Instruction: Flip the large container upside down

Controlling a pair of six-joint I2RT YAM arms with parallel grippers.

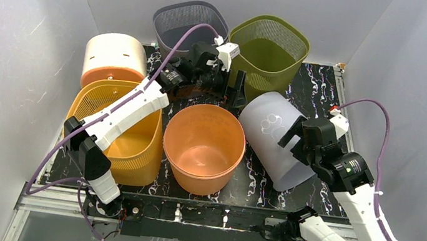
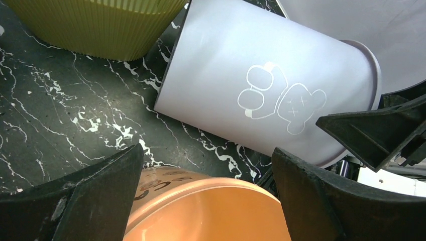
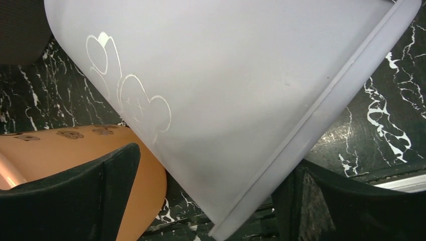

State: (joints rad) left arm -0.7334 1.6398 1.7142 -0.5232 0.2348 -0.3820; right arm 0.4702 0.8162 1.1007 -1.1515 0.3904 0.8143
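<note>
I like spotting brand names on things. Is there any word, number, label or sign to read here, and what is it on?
No words or numbers can be read in any view.
white container: only a line-drawn cartoon figure with x-shaped eyes, no letters.
orange container: small brown motifs below the rim, too blurred to read.

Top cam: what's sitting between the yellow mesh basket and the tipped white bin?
The open orange bucket stands upright between the yellow basket and the white bin. It shows clearly in the top view.
</note>
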